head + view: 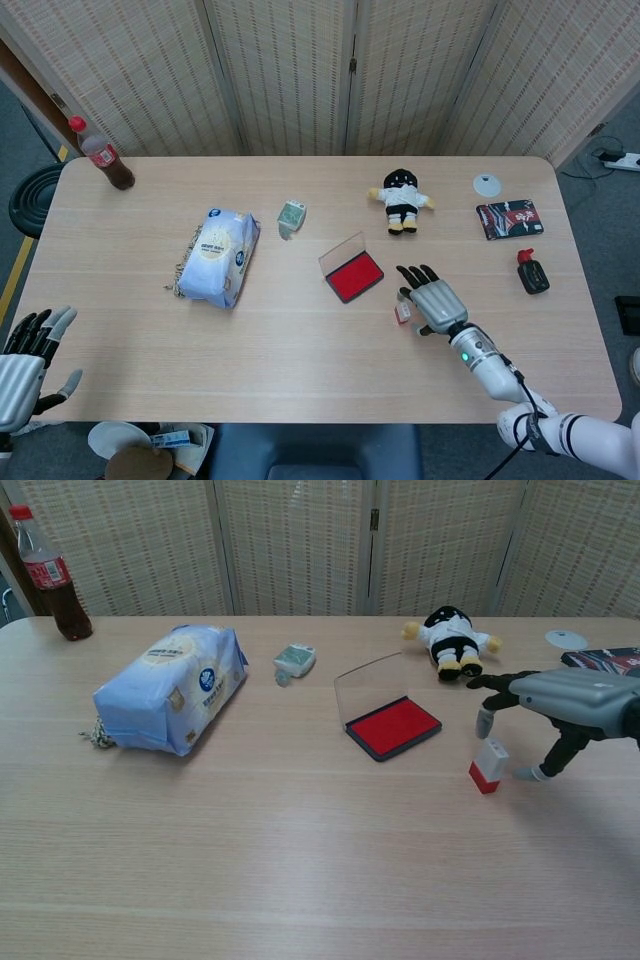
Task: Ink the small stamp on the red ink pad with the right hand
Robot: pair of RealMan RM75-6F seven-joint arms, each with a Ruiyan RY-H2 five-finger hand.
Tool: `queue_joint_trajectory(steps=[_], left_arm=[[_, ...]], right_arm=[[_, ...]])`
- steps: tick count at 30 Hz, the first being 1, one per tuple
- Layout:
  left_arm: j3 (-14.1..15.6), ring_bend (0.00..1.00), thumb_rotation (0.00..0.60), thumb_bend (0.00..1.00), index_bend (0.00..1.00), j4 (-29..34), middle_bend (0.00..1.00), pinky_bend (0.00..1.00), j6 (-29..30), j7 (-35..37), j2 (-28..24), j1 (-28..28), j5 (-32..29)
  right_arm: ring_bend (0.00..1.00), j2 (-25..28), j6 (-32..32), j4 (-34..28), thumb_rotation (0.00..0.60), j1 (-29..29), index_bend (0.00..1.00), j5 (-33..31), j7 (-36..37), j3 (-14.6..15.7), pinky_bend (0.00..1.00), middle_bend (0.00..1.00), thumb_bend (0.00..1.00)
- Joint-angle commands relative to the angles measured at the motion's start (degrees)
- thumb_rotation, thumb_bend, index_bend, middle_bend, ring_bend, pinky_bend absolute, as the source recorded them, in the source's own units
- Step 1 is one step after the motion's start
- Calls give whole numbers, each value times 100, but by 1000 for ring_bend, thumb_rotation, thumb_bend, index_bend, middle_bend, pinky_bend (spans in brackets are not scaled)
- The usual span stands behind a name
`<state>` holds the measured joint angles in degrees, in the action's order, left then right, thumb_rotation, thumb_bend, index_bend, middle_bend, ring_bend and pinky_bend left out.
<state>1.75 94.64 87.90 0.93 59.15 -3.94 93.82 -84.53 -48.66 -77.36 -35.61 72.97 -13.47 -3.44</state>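
Wooden counter (300, 340) carries the small stamp (489, 765), upright just right of the open red ink pad (393, 726). Right hand (560, 702) hovers over the stamp, fingers spread, grasping nothing. Left hand (25, 365) waits empty off the counter's edge.

Robot hand (432, 299) beside small stamp (402, 313)

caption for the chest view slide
Right hand hovers open over the small stamp, beside the open red ink pad.
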Motion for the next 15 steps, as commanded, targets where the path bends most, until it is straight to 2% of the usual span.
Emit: queue_joint_trajectory(steps=[1, 7, 15], left_arm=[[3, 0, 600, 340, 0, -1, 0, 33, 12, 14, -4, 4, 14], [18, 0, 600, 341, 0, -15, 0, 33, 36, 55, -17, 12, 65], [21, 0, 600, 340, 0, -36, 0, 33, 102, 145, -46, 33, 110]], right_arm=[[0, -42, -2, 51, 600, -9, 363, -45, -34, -15, 0, 0, 226], [0, -161, -13, 178, 600, -39, 404, -101, -56, -58, 0, 0, 220], [0, -299, 16, 293, 600, -84, 409, -116, -77, -62, 0, 0, 219]])
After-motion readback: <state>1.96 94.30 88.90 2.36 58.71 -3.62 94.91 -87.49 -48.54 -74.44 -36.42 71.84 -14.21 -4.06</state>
